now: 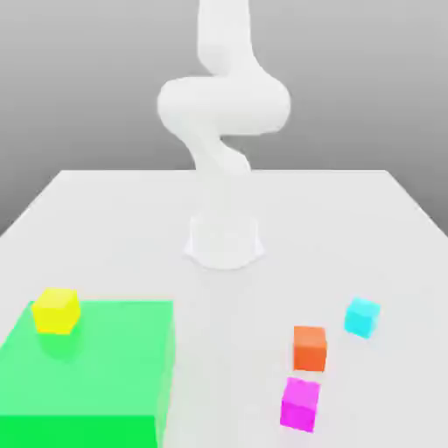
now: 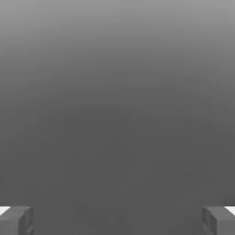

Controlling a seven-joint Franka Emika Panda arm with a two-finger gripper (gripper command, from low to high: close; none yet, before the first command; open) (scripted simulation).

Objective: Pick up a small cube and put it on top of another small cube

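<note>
Pale tabletop (image 1: pixel 224 306) seen below grey backdrop; magenta cube (image 1: pixel 300 405), plain, flat-faced, set slightly askew; gripper (image 2: pixel 117 221) spread wide, nothing held.

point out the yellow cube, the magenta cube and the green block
Yellow cube (image 1: pixel 56 312): exterior view, its front face.
Magenta cube (image 1: pixel 299 408): exterior view, its front face.
Green block (image 1: pixel 109 372): exterior view, bare part of its top.
</note>
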